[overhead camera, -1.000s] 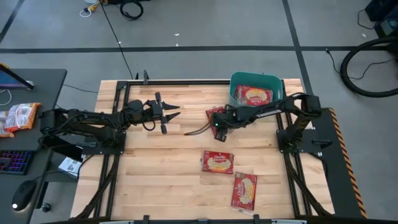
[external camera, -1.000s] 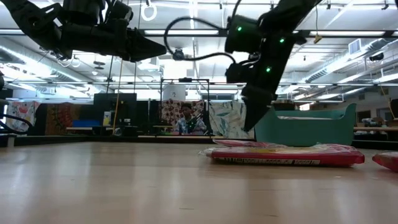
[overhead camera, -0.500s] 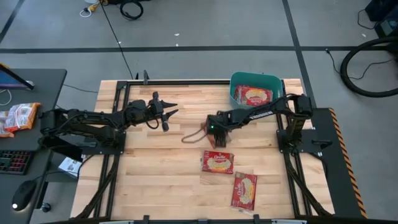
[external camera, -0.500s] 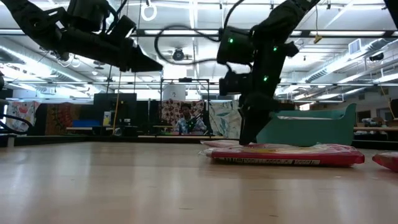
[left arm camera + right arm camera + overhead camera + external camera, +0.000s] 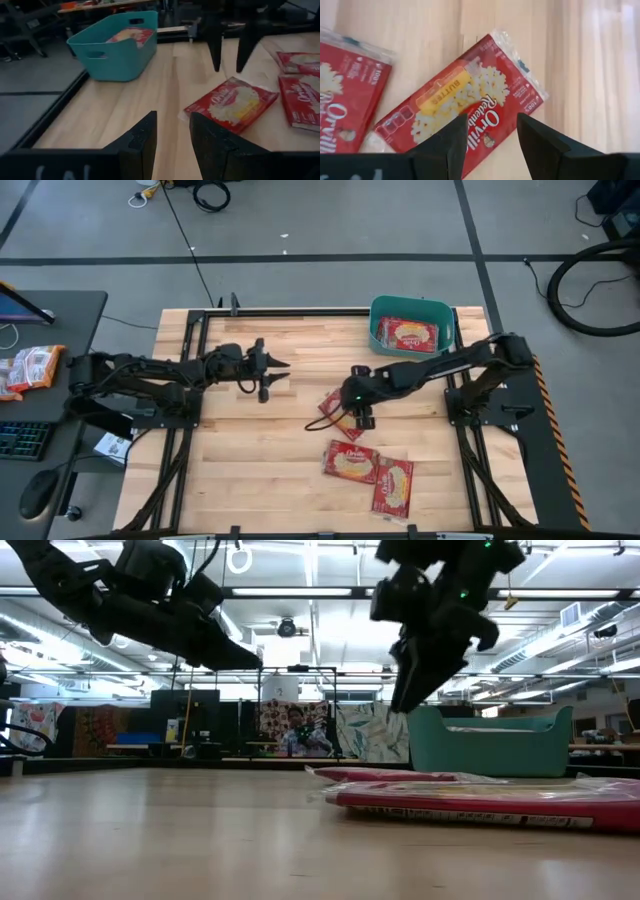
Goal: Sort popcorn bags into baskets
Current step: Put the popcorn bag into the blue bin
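Observation:
A teal basket [image 5: 440, 315] stands at the table's far right with one red popcorn bag [image 5: 407, 333] lying flat in it. Three more bags lie flat on the wood: one mid-table [image 5: 333, 406] and two touching nearer the front edge [image 5: 350, 462], [image 5: 393, 485]. My right gripper [image 5: 366, 420] hangs open above the mid-table bag [image 5: 465, 105], fingers slanting down, clear of it [image 5: 400, 700]. At the table's left, my left gripper [image 5: 283, 370] is open and holds nothing; it points toward the right arm [image 5: 172, 135].
Bare wood lies between the two arms and along the table's left half. Black frame rails run along the left and right sides. In the low view, a person shows far off in the room behind the table.
My right gripper has gone from beside the basket toward the near edge, sliding a bag along the table, then risen clear of it. The rear bag of the front pair has been shoved against its neighbour. My left gripper has tipped its fingers downward.

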Controlling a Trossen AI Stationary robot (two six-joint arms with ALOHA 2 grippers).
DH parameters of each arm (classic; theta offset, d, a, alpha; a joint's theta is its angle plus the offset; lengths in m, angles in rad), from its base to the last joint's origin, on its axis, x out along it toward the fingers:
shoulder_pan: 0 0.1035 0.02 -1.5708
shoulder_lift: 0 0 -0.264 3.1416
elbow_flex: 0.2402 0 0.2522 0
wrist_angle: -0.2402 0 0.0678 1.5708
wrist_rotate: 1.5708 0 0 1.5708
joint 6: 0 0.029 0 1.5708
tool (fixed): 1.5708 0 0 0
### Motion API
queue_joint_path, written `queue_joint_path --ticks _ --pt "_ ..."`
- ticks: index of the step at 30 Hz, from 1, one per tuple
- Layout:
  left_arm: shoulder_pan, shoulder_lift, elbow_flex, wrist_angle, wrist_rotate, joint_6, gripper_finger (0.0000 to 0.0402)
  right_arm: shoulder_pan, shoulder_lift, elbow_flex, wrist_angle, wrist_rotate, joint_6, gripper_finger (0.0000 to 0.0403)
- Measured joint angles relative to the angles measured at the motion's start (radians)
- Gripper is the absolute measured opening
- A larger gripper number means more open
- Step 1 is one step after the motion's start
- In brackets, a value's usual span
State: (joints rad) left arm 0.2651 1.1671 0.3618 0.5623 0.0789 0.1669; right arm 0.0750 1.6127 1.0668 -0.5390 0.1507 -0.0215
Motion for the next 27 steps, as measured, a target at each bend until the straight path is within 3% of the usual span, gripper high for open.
queue_joint_path --ticks 11,24,27 --pt "-0.125 0.260 0.064 0.061 -0.020 0.030 0.0121 -0.017 -0.164 -0.270 0.197 -0.011 0.004 0.0176" --pt "-0.297 0.527 0.250 0.025 -0.358 0.399 0.0121 -0.025 -0.208 -0.349 0.302 -0.010 0.018 0.0176" --pt "-0.314 0.560 0.257 0.024 -0.374 0.531 0.0121 -0.022 -0.208 -0.349 0.306 -0.012 0.022 0.0176"
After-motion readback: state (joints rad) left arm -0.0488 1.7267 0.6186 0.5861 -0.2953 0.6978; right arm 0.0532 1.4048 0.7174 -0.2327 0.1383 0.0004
